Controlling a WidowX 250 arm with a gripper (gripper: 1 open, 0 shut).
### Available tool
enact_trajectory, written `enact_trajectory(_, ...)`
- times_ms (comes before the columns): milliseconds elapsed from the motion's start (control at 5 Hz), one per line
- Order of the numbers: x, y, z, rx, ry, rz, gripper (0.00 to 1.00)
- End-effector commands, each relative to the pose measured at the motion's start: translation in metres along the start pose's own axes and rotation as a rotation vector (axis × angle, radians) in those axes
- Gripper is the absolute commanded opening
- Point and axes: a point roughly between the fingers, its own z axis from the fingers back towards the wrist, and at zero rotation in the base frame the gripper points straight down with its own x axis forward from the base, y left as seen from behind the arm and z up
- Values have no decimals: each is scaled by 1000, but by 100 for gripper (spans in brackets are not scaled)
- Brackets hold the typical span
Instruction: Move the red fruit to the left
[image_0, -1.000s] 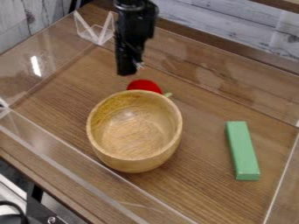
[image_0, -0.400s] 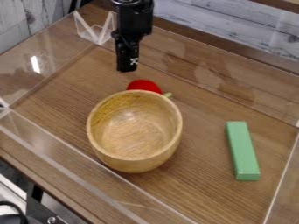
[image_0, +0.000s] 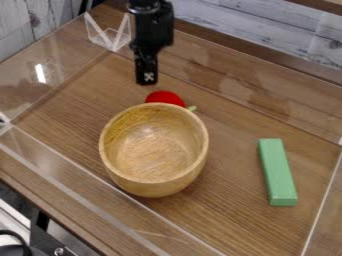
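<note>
The red fruit (image_0: 166, 99) rests on the wooden worktop (image_0: 227, 215), directly behind the far rim of the wooden bowl (image_0: 155, 149) as the camera sees it. The bowl rim hides the fruit's lower part, so only its upper half shows, and actual contact with the bowl cannot be confirmed.

Orientation: the visible portion is round, with no distinct long axis. A small green leafy piece projects from the fruit's right side, low down near the bowl rim, which suggests the top points sideways to the right in the picture rather than upward. The piece is very small at this resolution.

Appearance: matte, saturated red surface; much smaller than the bowl.

The gripper (image_0: 146, 80) hangs from a black arm, points down and stands above and slightly to the left of the fruit, clear of it. The jaws appear as one dark mass in this view; whether they are parted or closed cannot be told. Nothing is seen between them.

The bowl is light wood, upright, and shows a bare interior. A flat green rectangular block (image_0: 277, 171) lies well apart to the right of the bowl, its long axis running roughly front to back. Clear plastic walls (image_0: 54, 50) enclose the worktop.
</note>
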Motion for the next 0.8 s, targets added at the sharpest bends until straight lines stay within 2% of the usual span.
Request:
enact_trajectory(0,9,3,12,45,-27,9,0)
enact_trajectory(400,6,26,27,87,-36,110,0)
enact_trajectory(600,3,28,33,96,-46,135,0)
